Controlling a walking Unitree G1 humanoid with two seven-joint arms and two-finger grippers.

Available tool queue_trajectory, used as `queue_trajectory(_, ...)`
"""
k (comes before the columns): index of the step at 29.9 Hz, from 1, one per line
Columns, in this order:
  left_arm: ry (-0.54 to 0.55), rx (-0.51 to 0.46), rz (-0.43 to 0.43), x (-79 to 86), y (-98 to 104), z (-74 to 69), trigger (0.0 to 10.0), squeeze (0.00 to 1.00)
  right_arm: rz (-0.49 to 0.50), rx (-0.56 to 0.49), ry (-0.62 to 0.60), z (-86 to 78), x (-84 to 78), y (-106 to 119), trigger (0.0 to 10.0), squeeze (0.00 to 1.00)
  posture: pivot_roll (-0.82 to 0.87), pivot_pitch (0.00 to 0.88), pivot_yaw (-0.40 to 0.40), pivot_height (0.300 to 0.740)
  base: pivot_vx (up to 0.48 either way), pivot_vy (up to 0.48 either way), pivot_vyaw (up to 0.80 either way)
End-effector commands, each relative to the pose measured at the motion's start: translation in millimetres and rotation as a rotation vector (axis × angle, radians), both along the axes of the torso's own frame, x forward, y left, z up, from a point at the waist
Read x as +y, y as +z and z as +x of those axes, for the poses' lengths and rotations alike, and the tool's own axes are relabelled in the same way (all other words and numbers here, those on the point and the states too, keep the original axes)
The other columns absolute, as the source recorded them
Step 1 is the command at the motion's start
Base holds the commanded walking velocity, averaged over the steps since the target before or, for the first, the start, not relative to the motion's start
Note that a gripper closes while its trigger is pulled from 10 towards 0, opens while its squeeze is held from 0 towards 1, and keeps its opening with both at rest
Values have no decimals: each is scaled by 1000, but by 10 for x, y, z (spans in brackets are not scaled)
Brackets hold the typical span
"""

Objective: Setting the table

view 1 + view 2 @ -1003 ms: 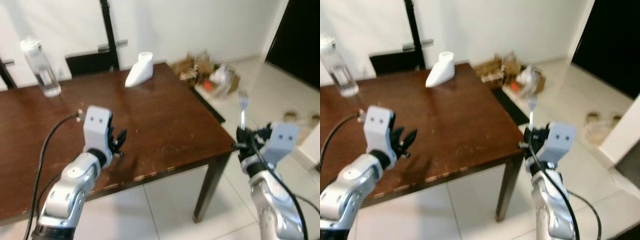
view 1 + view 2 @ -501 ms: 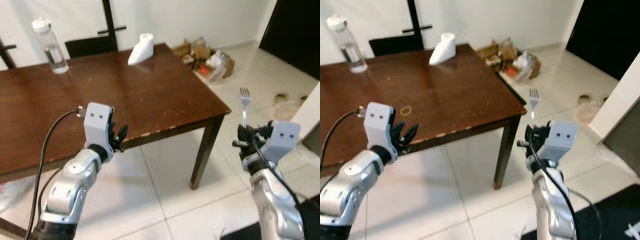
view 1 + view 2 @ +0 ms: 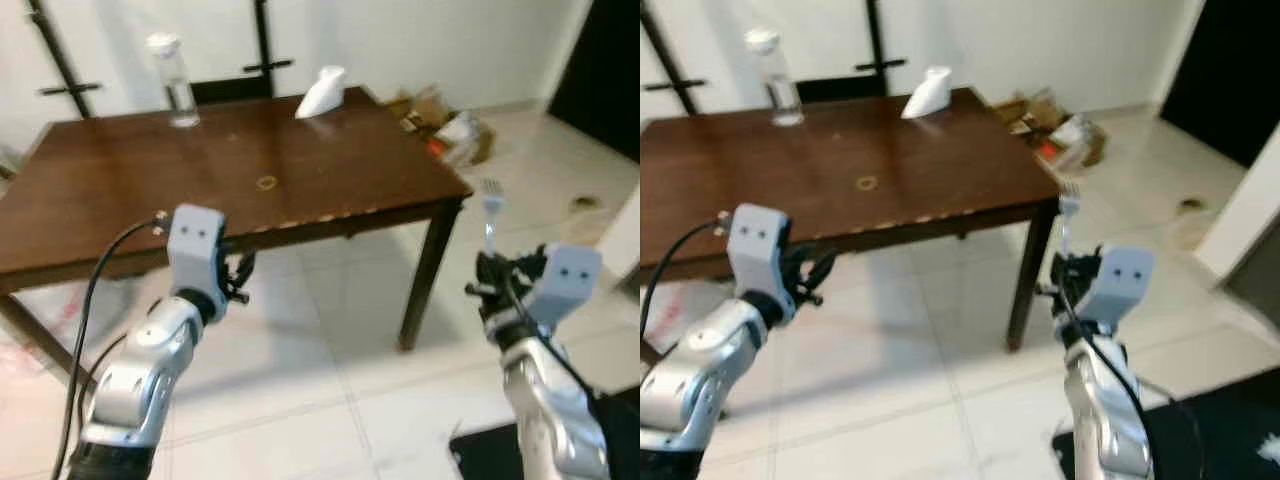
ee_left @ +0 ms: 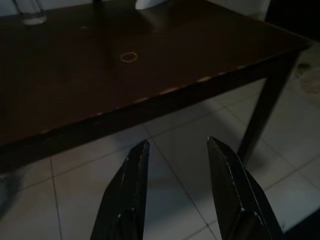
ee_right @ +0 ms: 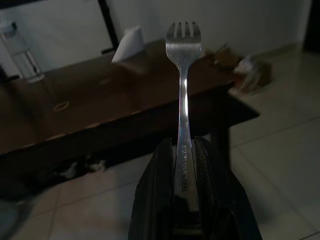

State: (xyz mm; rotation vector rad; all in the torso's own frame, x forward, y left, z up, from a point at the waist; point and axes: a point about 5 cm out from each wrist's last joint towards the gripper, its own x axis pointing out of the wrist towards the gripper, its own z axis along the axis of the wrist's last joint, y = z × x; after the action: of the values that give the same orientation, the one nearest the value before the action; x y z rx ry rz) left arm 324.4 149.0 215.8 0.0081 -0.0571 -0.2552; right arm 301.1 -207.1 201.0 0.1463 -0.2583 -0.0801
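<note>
Now gripping fork (image 5: 183,90) upright in right gripper (image 5: 186,165), table (image 3: 120,190) at eleven o'clock; left gripper (image 4: 177,150) hovering, fingers spread.

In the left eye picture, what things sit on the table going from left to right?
Bottle → small ring → white thing.

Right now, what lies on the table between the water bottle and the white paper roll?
In the left eye view, the brown table is bare between the water bottle and the tipped white paper roll. The small ring lies nearer the front edge, outside that stretch.
</note>
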Motion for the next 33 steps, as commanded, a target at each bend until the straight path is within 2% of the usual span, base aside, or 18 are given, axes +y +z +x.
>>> queue_trajectory(1, 11, 23, 12, 9, -33, 15, 10000, 0, 4, -10, -8, -25, -26, 18, 10000, 0, 23, 104, 87, 740, 0, 0, 0)
queue_trajectory(4, 15, 27, 13, 11, -37, 19, 10000, 0, -4, -8, 2, -29, -16, 16, 10000, 0, 23, 104, 87, 740, 0, 0, 227)
queue_trajectory(33, 39, 52, 34, 18, -90, 39, 10000, 0, -20, 4, 16, -38, 3, 6, 10000, 0, 22, 110, 88, 740, 0, 0, 793)
